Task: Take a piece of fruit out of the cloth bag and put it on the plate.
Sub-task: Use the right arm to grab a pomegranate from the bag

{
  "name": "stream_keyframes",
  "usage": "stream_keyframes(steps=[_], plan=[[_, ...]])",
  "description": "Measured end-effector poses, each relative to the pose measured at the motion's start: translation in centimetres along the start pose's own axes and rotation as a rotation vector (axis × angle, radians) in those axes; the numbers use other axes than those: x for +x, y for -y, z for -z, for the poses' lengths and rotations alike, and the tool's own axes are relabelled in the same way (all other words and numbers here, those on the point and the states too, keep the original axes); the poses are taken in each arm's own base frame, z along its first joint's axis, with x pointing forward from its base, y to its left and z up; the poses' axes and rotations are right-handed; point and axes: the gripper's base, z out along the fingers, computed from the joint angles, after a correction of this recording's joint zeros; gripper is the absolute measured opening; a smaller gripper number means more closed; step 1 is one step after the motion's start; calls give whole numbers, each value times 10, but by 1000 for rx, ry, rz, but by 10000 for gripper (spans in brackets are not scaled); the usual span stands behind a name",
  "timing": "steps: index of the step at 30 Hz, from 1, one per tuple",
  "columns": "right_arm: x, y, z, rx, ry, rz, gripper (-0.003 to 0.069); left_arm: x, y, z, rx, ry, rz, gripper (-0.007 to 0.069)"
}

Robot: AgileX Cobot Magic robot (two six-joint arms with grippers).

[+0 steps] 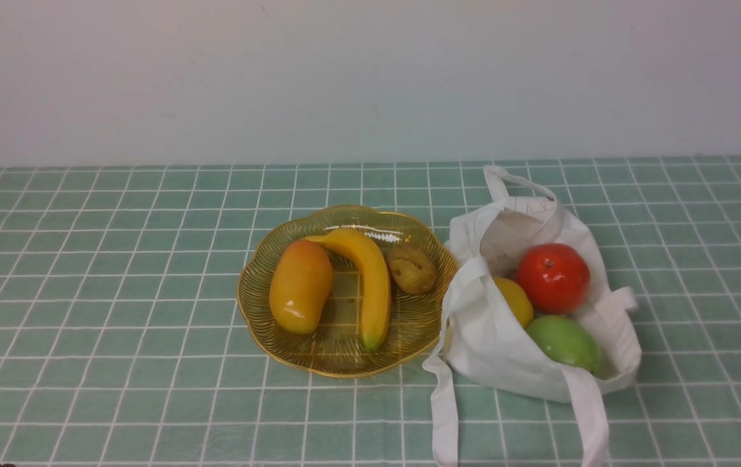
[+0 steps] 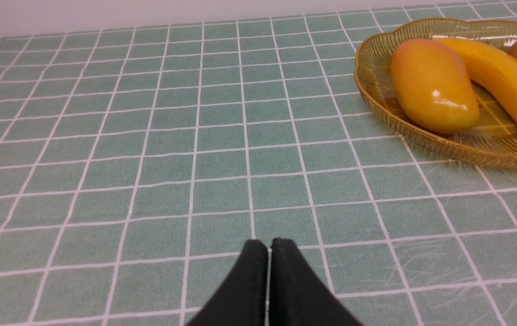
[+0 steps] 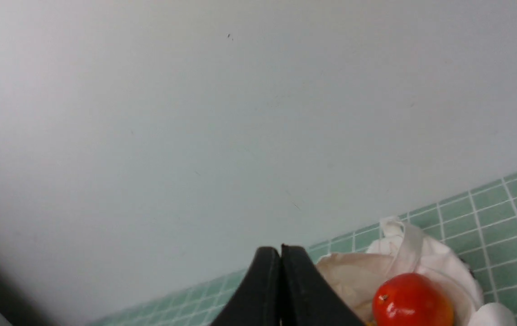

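The red-orange piece of fruit (image 1: 553,277) sits in the open white cloth bag (image 1: 497,344) at the right of the table, and shows in the right wrist view (image 3: 412,300) with the bag (image 3: 430,253). The golden plate (image 1: 338,362) stands left of the bag, touching it; its rim shows in the left wrist view (image 2: 376,50). My left gripper (image 2: 270,243) is shut and empty, low over bare tablecloth well short of the plate. My right gripper (image 3: 281,249) is shut and empty, raised, apart from the bag. Neither gripper shows in the front view.
The plate holds a mango (image 1: 300,285), a banana (image 1: 367,275) and a brown fruit (image 1: 412,267). The bag also holds a yellow fruit (image 1: 516,299) and a green oval fruit (image 1: 565,342). Its straps (image 1: 445,415) trail toward the front edge. A wall stands behind the table.
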Motion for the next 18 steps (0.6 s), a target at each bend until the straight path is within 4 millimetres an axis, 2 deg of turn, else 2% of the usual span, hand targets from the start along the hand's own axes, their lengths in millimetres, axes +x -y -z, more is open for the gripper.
stream_keyframes(steps=[3,7,12,13,14,15,18], plan=[[-7,-1,-28,54,-192,79,-15,0,0,0,0,0,0,-8],[7,15,-79,154,-481,77,-15,0,0,0,0,0,0,-8],[20,34,-133,204,-687,123,-10,0,0,0,0,0,0,-8],[23,38,-149,206,-726,130,0,0,0,0,0,0,0,-8],[26,41,-154,211,-743,124,4,0,0,0,0,0,0,-8],[33,44,-175,200,-796,132,31,0,0,0,0,0,0,-8],[49,42,-211,136,-886,195,105,0,0,0,0,0,0,-8]])
